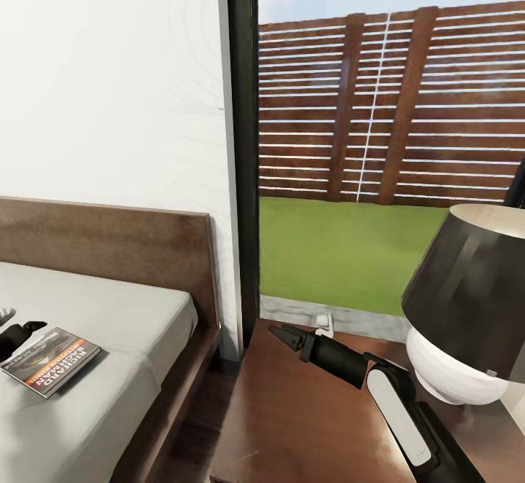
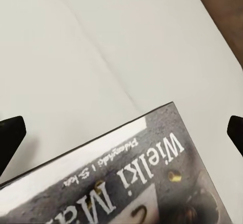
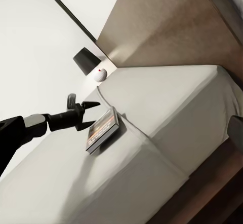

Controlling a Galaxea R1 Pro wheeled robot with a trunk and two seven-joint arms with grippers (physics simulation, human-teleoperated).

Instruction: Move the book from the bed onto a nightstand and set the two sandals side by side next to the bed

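The book (image 1: 51, 361) lies flat on the bed's grey mattress (image 1: 117, 308), near its right side and a little below the brown headboard (image 1: 109, 239). My left gripper (image 1: 14, 331) hovers open just over the book's left end; in the left wrist view its dark fingertips (image 2: 10, 133) stand wide apart over the cover (image 2: 152, 178). The right wrist view shows that gripper (image 3: 83, 105) at the book (image 3: 103, 129). My right gripper (image 1: 283, 335) hangs open and holds nothing, low over the dark nightstand (image 1: 292, 425) beside the bed. The sandals are out of view.
A black-shaded lamp with a white base (image 1: 467, 308) takes up the nightstand's right part, close to my right forearm. Behind the nightstand is a tall black-framed window (image 1: 242, 140). A second lamp (image 3: 86, 61) stands beyond the bed's far side.
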